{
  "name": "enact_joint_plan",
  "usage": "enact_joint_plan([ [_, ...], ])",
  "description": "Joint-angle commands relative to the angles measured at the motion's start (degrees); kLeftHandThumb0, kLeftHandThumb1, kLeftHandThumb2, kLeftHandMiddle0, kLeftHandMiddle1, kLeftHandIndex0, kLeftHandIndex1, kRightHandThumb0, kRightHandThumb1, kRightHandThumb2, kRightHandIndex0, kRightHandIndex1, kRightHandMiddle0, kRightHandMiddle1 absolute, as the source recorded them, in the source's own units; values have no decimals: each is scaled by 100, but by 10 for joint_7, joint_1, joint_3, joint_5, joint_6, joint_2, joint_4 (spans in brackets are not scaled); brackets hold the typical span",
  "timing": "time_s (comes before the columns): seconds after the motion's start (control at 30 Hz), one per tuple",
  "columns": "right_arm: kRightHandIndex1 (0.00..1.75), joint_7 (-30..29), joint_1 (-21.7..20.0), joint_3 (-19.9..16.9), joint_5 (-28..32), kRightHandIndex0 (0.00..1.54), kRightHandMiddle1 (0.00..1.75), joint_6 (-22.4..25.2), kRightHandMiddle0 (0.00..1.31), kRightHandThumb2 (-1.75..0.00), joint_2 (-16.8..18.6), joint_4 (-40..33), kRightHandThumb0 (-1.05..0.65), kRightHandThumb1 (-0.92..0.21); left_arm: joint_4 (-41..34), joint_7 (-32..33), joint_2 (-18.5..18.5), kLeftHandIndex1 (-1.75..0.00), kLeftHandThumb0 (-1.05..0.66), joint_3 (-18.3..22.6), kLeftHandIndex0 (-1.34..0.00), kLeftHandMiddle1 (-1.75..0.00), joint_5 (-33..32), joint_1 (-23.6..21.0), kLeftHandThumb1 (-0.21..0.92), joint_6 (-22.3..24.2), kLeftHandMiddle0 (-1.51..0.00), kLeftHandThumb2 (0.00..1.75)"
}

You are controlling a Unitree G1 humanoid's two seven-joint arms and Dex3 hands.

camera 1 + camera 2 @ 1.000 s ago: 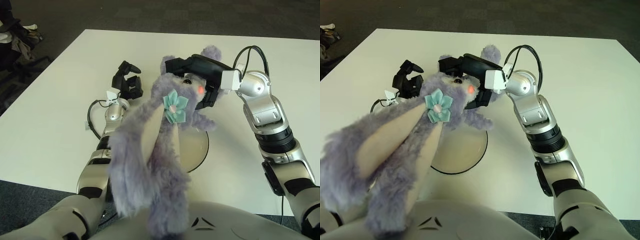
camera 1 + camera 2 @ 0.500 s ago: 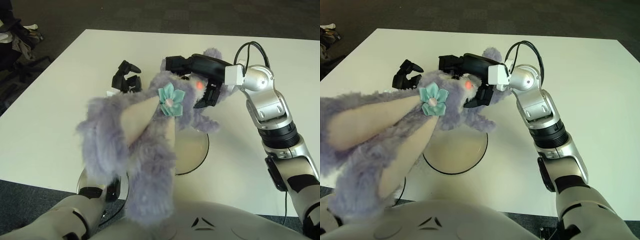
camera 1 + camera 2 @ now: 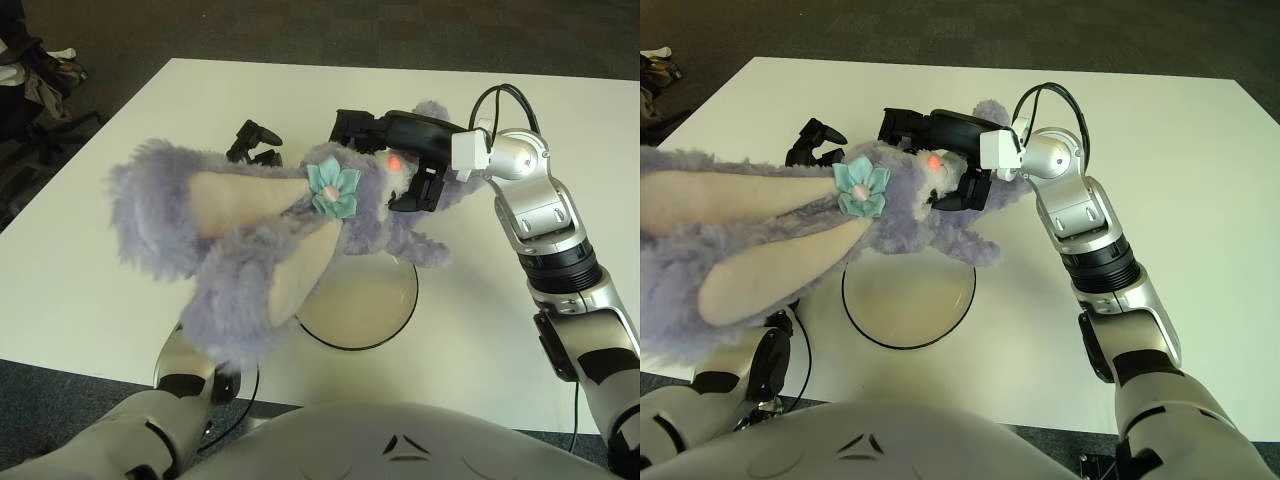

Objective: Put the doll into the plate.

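From the left eye view, the right hand (image 3: 395, 165) is up over the far side of the plate (image 3: 385, 320), its dark fingers closed around the head of the doll (image 3: 290, 230), a purple plush rabbit with a teal flower (image 3: 333, 188) at the base of its ears. The long ears sweep out toward the camera and to the left, hanging in the air and covering much of the near counter (image 3: 120, 290). One small paw dangles right above the plate's far rim, but the doll looks lifted, not set down. The left hand (image 3: 252, 140) peeks out behind the ears on the left, its dark fingers showing plainly, curled nearly closed. Over to the right eye view: the same grip shows more plainly, the right hand's fingers wrapped over the rabbit's face, pink nose glowing between them. The plate sits bare, most of its dark rim visible below the body of the doll, which hangs above and a little beyond its far edge. So the pick-up looks done and the carry close to finished; what remains, by the look of it, is lowering the doll onto the plate, letting go, and making sure those big ears do not drag it off the rim.
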Motion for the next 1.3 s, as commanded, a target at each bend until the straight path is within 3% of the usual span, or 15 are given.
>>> enact_joint_plan([
  [0.0, 175, 9, -18, -2, 9, 84, 113, -8, 0, -164, -6, 4, 59, -5, 37, 0, -16, -175, -43, -8, -48, -175, 9, 58, 49, -9, -110, 110],
  [0.57, 175, 33, -25, -9, 34, 82, 104, -8, 0, -163, -4, 23, 59, -6, 36, -3, -16, -175, -43, -10, -48, -175, 7, 58, 48, -8, -113, 111],
  [0.8, 175, 39, -25, -10, 44, 78, 90, -16, 0, -157, -5, 28, 56, -10, 38, 4, -17, -175, -43, -9, -48, -175, 9, 57, 48, -10, -113, 111],
  [1.03, 175, 65, -23, -24, 89, 69, 74, -67, 0, -144, 3, 75, 51, -21, 36, 0, -17, -175, -43, -10, -48, -175, 8, 57, 48, -5, -112, 111],
  [1.1, 173, 81, -26, -25, 107, 59, 70, -67, 0, -127, 4, 83, 46, -33, 36, -1, -17, -175, -43, -10, -48, -175, 7, 57, 48, -6, -111, 111],
  [1.13, 171, 87, -28, -25, 114, 53, 68, -69, 0, -111, 4, 87, 43, -45, 36, -2, -17, -175, -43, -10, -48, -175, 7, 57, 48, -6, -111, 111],
  [1.17, 159, 91, -29, -26, 118, 35, 66, -71, 0, -109, 5, 90, 16, -37, 36, -2, -17, -175, -43, -10, -48, -175, 7, 57, 48, -6, -111, 111],
  [1.2, 155, 95, -31, -25, 119, 28, 66, -78, 0, -109, 4, 96, 7, -34, 37, -4, -17, -175, -43, -10, -48, -175, 6, 57, 48, -6, -111, 111],
  [1.27, 118, 100, -34, -24, 117, 12, 63, -93, 0, -110, 3, 103, -18, -26, 37, -6, -16, -175, -43, -10, -48, -175, 4, 57, 49, -6, -110, 111],
])
